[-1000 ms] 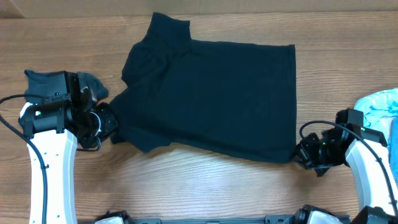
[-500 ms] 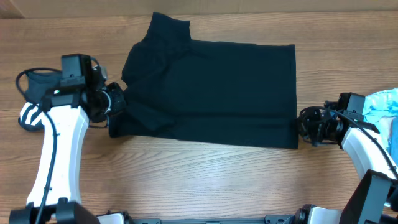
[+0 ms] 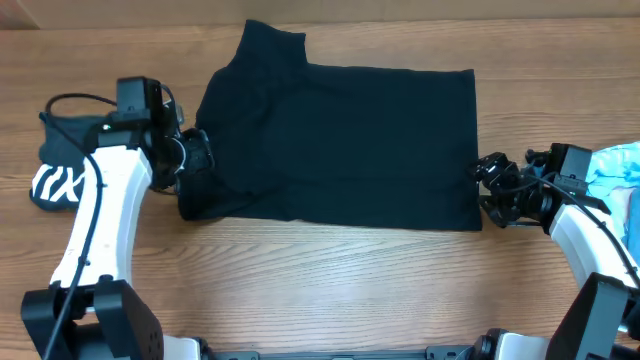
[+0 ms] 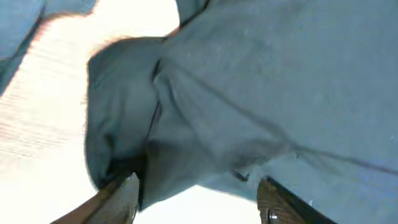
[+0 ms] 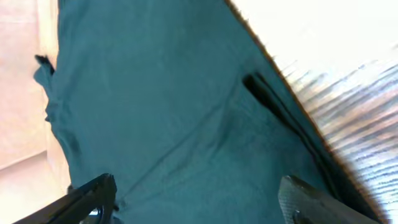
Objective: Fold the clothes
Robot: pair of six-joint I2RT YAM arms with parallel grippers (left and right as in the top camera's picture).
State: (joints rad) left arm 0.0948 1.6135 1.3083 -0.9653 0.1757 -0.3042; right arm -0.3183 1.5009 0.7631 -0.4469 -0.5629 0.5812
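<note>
Dark shirt [image 3: 340,140] lies spread flat on the middle of the wooden table [image 3: 330,290]. The left gripper [image 3: 197,160] is over the bunched left side and the right gripper [image 3: 483,188] by the right edge. Both have fingers spread and clamp nothing, apparently having just let go of the shirt after laying it down. Beyond, a flap [image 3: 270,45] juts past the far edge.

A: Where's the overhead camera?
B: Fixed above the table [image 3: 330,290], facing straight down, far enough back to hold the whole shirt [image 3: 340,140].
A: And the wrist cameras?
B: Pressed close, each looking out past its own fingers [image 4: 121,196] (left at the shirt's left edge, right at its right edge). That shirt is what all three views share.
</note>
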